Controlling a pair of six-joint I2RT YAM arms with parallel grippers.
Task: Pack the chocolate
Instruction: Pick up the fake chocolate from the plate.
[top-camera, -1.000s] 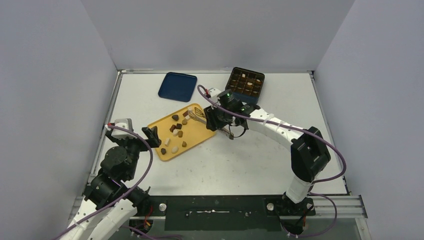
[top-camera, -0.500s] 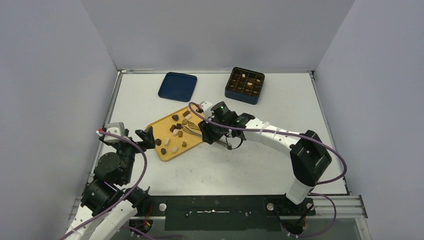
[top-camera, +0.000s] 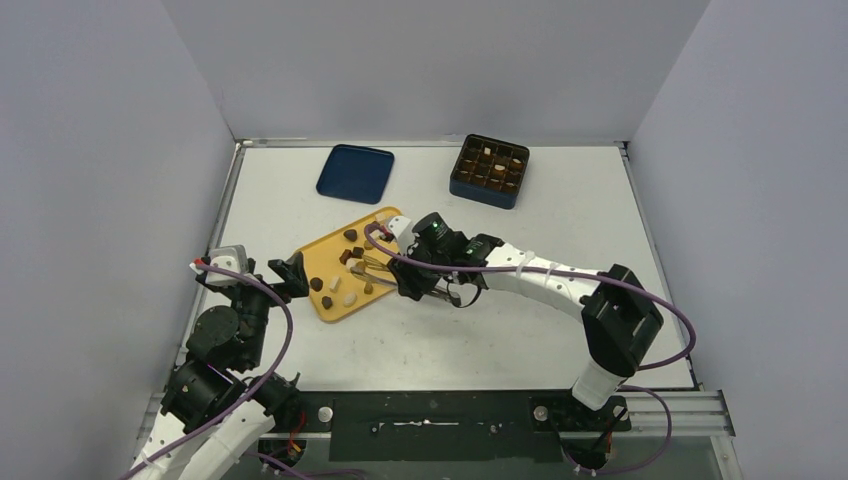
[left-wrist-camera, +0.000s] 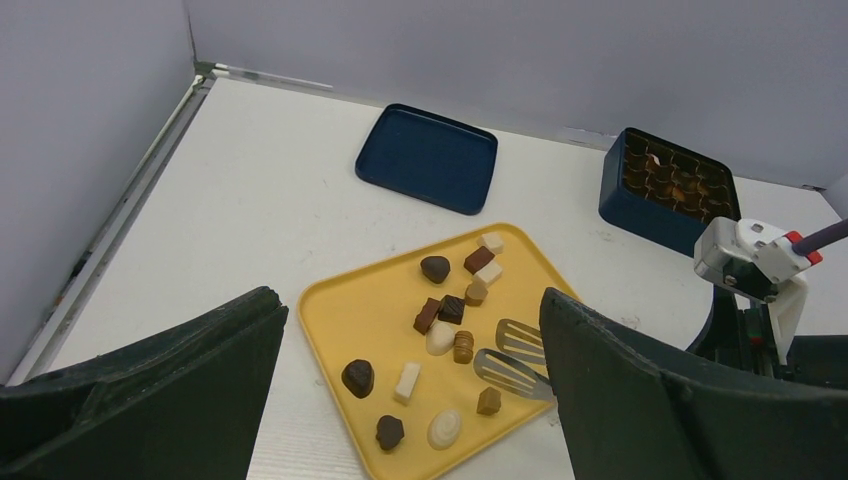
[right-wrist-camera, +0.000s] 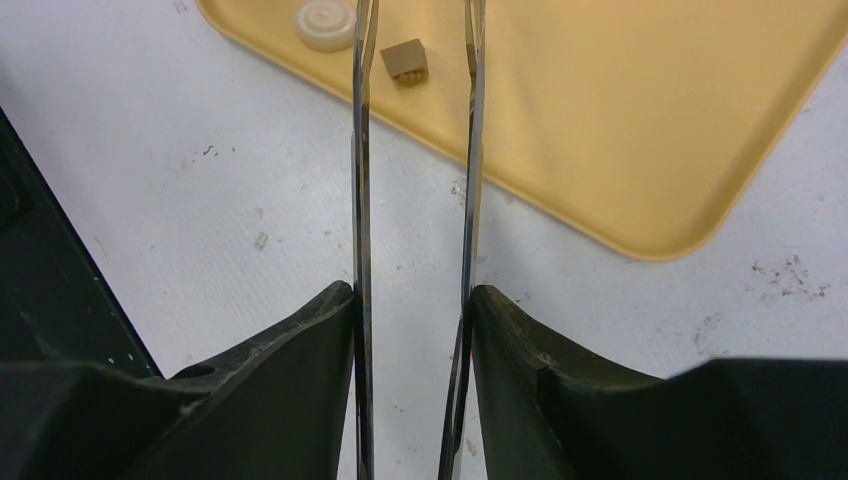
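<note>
room: plain grey walls (top-camera: 420, 70) on three sides of a white table (top-camera: 500, 330), lightly scuffed and specked near the tray.

tray (top-camera: 320, 260): yellow, rectangular, set askew to the table edges.

lid (top-camera: 356, 172): dark blue, flat on the table beyond the tray, well apart from it.

box (top-camera: 483, 194): dark blue, gridded, beyond and right of the tray, a few compartments filled.

left gripper (top-camera: 293, 276): at the tray's left edge, fingers spread wide, nothing between them.

right gripper (top-camera: 410, 280): at the tray's right edge, fingers clamped on the handles of the tongs (top-camera: 372, 268). the tongs reach over the tray, slotted heads parted, above its near-right part.

chocolate (left-wrist-camera: 440, 338): most lies loose on the tray, scattered along its length; the rest is in the box. mixed dark brown, caramel and white; rounded, blocky, one swirled on top.
- white bar (left-wrist-camera: 406, 382): long axis oblique to the tray's edges.
- dark block (left-wrist-camera: 427, 315): near the tray's middle, long axis also oblique, just beside a squarer dark piece.
- caramel cube (right-wrist-camera: 405, 60): near the tray's near edge, shows between the two tong blades in the right wrist view; contact cannot be told.
- white swirl (right-wrist-camera: 326, 22): just outside the left blade, near the tray's rim.
</note>
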